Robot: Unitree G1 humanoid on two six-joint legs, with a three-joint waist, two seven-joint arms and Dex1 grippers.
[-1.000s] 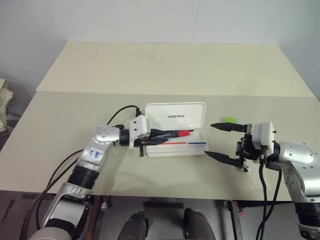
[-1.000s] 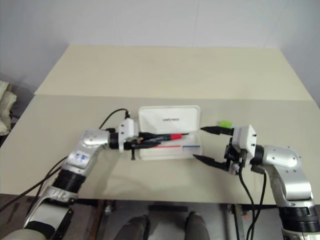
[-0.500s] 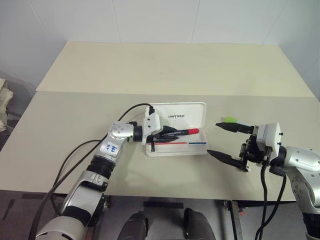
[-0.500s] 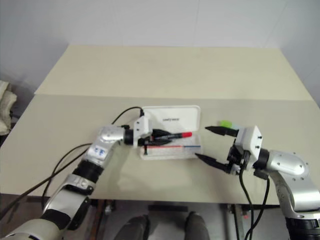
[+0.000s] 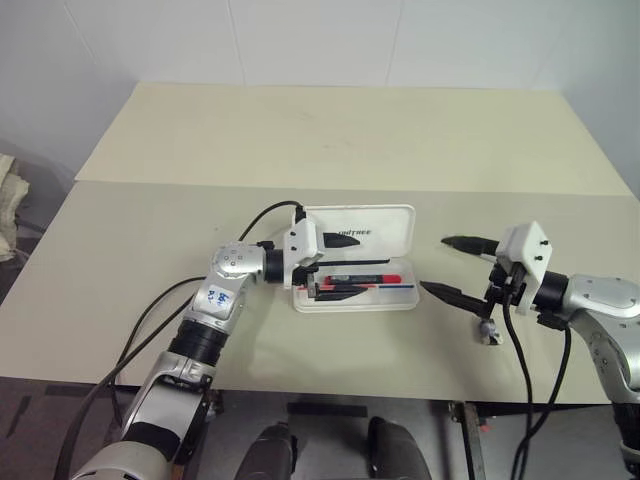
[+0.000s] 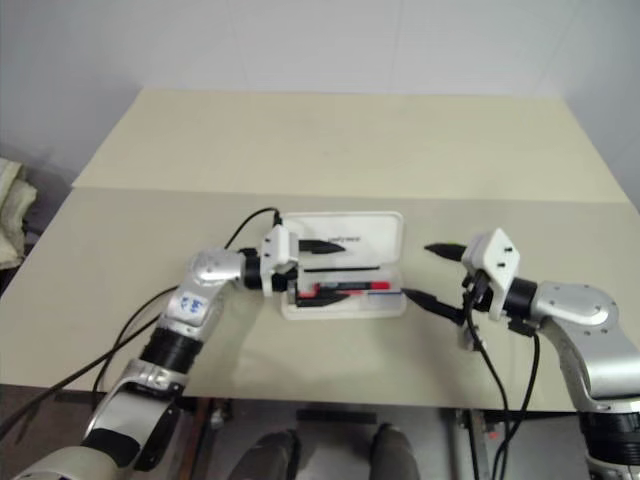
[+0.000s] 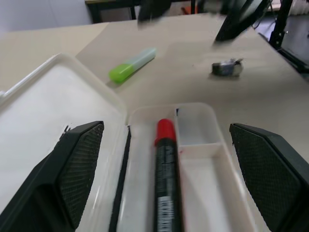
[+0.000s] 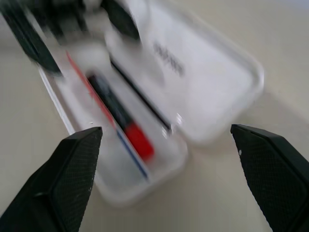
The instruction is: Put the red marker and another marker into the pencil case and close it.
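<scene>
Now the slim black-barrelled red marker [image 7: 165, 169] is lying inside the white hard-plastic pencil case [image 5: 400, 296], which is sitting open near the desk's [image 5: 330, 140] front edge. The left hand [image 5: 338, 262] is spread wide over it, holding nothing. The thick light-green marker [image 7: 131, 65] is lying beyond the case and should be picked up next by the right hand [image 5: 450, 267], also spread and empty. A small dark lump [image 7: 227, 68] is lying nearby, best avoided.

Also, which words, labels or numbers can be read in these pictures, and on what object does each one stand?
"UNITREE": on the inside of the open lid of the pencil case.
Blue sticker on the left arm: too small to read.
White print on the red marker barrel: too blurred to read.
</scene>
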